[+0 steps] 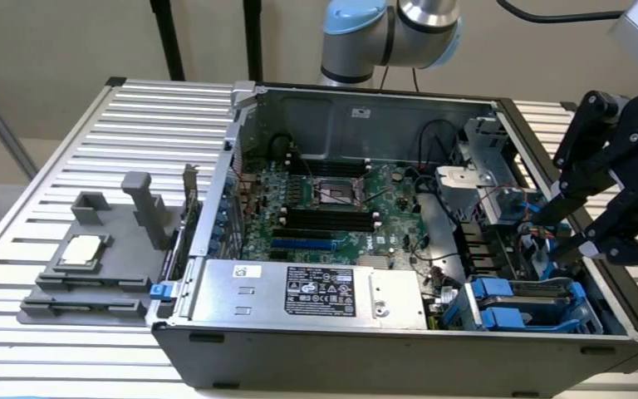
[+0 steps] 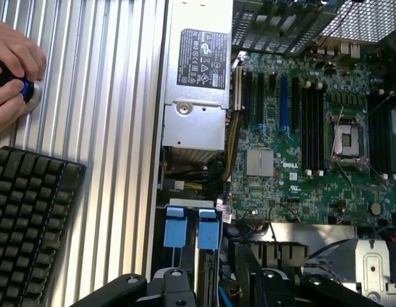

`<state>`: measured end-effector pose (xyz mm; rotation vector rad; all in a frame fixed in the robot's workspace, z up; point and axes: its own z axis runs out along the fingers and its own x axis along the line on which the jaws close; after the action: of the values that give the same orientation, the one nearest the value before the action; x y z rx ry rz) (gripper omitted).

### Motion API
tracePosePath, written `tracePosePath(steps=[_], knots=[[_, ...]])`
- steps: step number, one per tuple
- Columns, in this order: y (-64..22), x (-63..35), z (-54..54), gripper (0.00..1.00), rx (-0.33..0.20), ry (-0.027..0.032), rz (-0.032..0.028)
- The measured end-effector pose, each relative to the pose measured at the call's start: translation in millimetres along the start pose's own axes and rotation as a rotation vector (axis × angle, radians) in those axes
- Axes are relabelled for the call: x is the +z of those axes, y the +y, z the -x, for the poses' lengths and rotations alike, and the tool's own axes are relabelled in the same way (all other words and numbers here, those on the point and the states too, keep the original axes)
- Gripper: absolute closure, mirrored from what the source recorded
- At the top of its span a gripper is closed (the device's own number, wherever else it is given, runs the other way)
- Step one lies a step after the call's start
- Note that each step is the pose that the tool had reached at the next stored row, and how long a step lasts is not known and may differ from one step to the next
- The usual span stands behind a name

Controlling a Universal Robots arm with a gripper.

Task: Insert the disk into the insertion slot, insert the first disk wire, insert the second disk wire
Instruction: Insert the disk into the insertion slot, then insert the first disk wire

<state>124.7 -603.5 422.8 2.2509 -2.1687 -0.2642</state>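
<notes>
The open case [image 1: 408,357] holds a green board [image 1: 331,208], a grey power box [image 1: 308,291] and, in one corner, a blue-railed slot [image 1: 530,303]. Above it hangs the gripper [image 1: 571,234], part open and empty.

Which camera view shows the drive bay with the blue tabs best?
The exterior view: the drive bay shows nearly whole, seen from above, near the open hand. The wrist view gives two of its blue tabs; the hand hides the rest.

Silver UR arm [image 1: 408,33] w/ lt-blue joint caps [image 1: 355,17], black cable [image 1: 541,17]; black linkage-type end effector [image 1: 568,234], white lettering.
</notes>
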Motion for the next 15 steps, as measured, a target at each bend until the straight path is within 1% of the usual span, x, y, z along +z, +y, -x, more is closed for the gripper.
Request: tracePosePath(steps=[3, 4, 5, 6, 7, 9, 10, 11, 12, 13, 15], knots=[[0.0, 0.3, 0.4, 0.6, -0.005, 0.0, -0.039], [0.1, 0.4, 0.5, 0.6, -0.006, 0.0002, -0.049], [0.3, 0.5, 0.9, 0.6, -0.006, 0.0003, -0.0526], [0.3, 0.5, 0.9, 0.62, -0.006, 0.0008, -0.0528], [0.3, 0.5, 0.9, 0.62, -0.006, 0.0006, -0.0529], [0.3, 0.5, 0.9, 0.75, -0.006, 0.0007, -0.053], [0.4, 0.5, 0.9, 0.75, -0.006, 0.0008, -0.053], [0.4, 0.5, 0.9, 0.86, -0.006, 0.0008, -0.0531], [0.4, 0.5, 0.9, 0.86, -0.006, 0.0008, -0.0531], [0.4, 0.5, 0.9, 0.89, -0.006, 0.0008, -0.0531], [0.4, 0.5, 0.9, 0.89, -0.006, 0.0008, -0.0532]])
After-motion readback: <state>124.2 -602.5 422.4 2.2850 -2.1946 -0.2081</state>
